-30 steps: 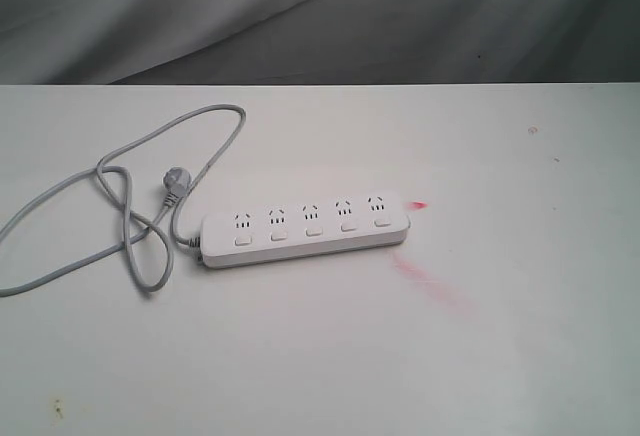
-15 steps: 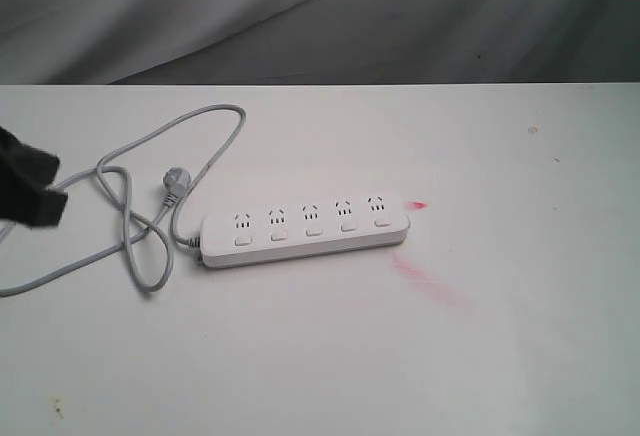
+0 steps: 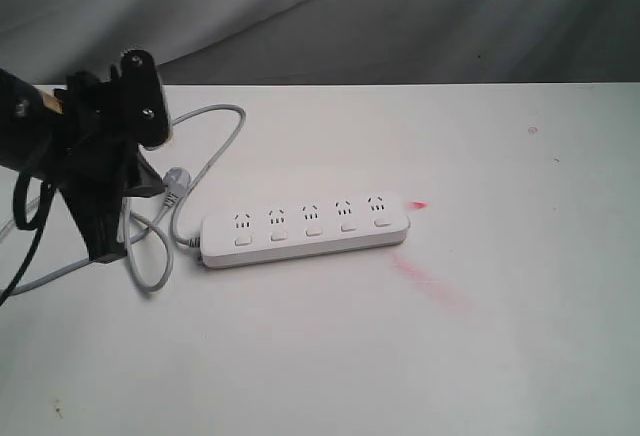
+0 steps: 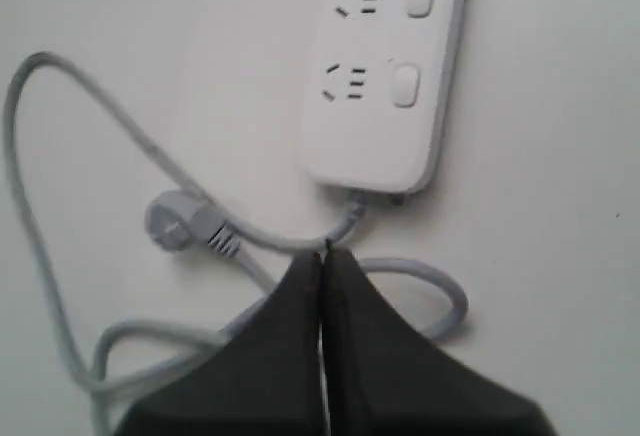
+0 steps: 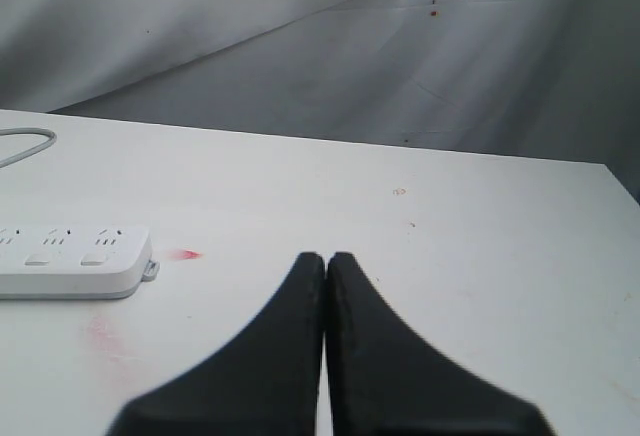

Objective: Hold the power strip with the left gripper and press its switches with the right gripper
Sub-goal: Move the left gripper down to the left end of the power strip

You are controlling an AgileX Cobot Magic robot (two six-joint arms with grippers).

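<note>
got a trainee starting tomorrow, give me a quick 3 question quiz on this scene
1. True or false: the left gripper is shut and is not touching the strip.
2. How many switches does the strip have? A) three B) five C) six
3. Fill in: the exterior view shows only the ____ arm.

Key: 1 true; 2 B; 3 left.
</note>
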